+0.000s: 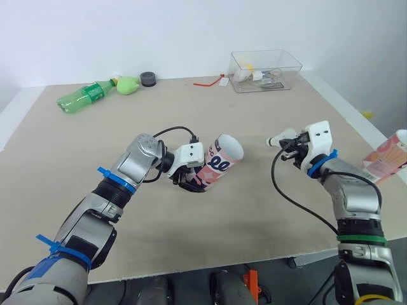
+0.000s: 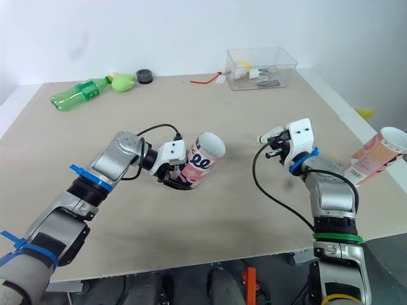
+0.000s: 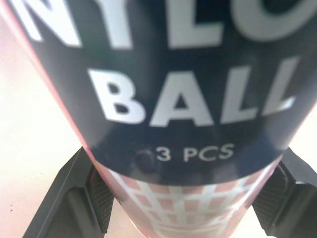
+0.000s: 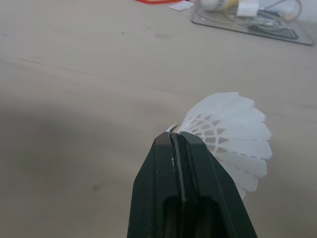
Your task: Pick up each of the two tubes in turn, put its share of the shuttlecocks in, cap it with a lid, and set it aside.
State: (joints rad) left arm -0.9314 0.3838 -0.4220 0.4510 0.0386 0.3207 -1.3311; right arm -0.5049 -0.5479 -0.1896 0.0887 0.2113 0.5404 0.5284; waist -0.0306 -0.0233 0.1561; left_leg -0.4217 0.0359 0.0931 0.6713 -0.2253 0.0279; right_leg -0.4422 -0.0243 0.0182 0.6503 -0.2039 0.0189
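Note:
My left gripper is shut on a pink printed tube near its base and holds it tilted just above the table's middle, with the open white mouth facing up and to the right. The left wrist view shows the tube's label between the two black fingers. To the right, my right gripper is shut and empty near a white shuttlecock, whose feather skirt sticks out beside the closed fingertips. A second pink tube leans at the table's right edge.
At the back right stands a clear plastic box with small items inside. A green bottle, a green object, a black round cap and a red strap lie along the far edge.

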